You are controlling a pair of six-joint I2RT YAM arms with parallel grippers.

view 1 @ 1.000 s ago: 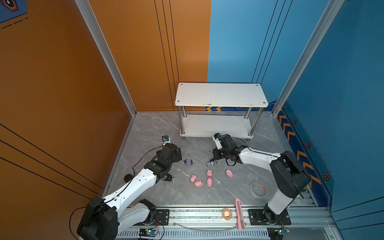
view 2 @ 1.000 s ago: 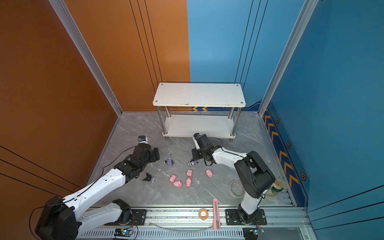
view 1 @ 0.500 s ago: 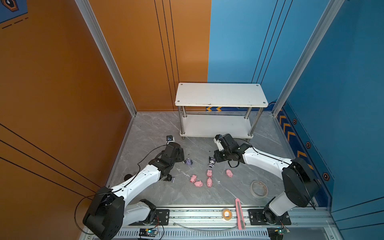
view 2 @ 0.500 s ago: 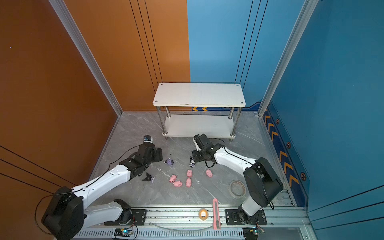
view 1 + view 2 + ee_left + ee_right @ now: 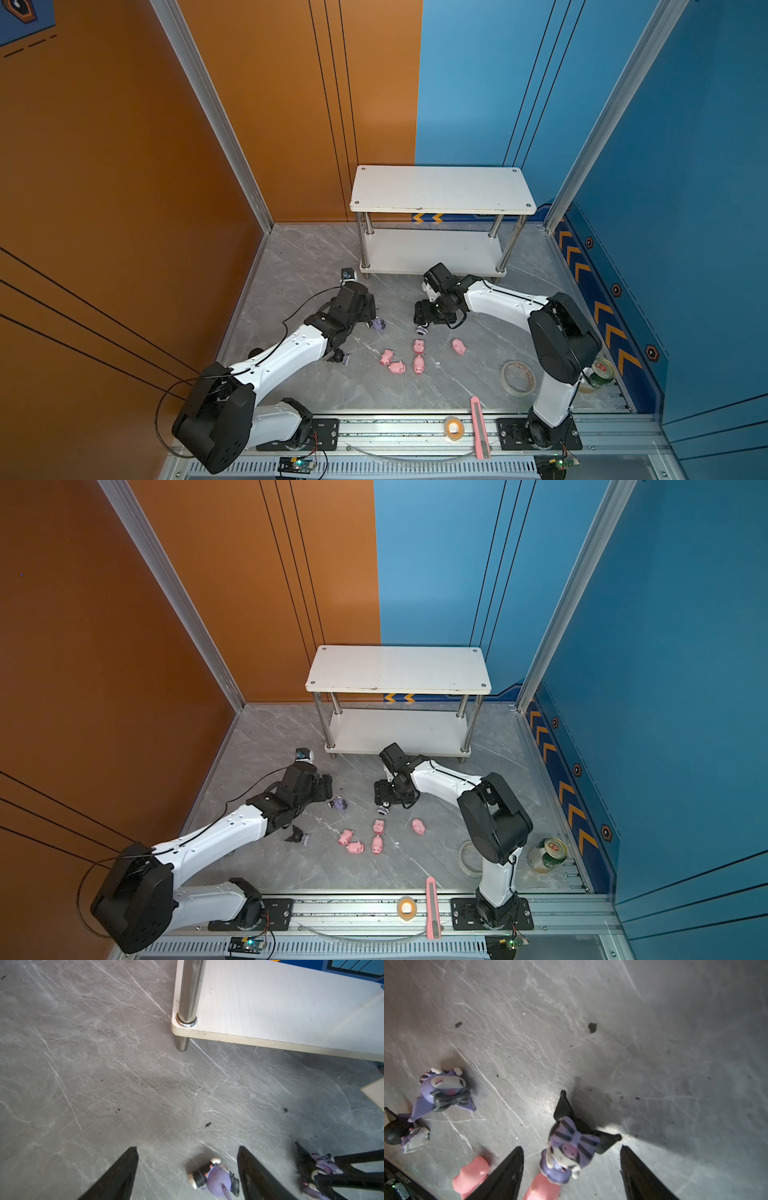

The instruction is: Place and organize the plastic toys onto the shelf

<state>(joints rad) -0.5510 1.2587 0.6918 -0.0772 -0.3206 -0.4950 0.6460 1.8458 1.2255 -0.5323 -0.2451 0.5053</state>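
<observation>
We find the shelf (image 5: pixel 440 195) bare on both boards; every toy lies on the floor (image 5: pixel 316 266) in front of it. The left gripper (image 5: pixel 187 1148) is wide and empty over a lying purple figurine (image 5: pixel 216 1178) close to one finger (image 5: pixel 253 1178); closing could shove it aside. The right gripper (image 5: pixel 571 1147) is wide and empty astride an upright figurine (image 5: pixel 571 1151); we judge a skewed pinch may topple it onto the pigs (image 5: pixel 419 345) just nearer.

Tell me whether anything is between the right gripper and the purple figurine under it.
Nothing visible does. The right gripper is open, and the purple figurine stands on the floor between its fingers. A pink pig lies right beside the figurine and might get caught too.
</observation>
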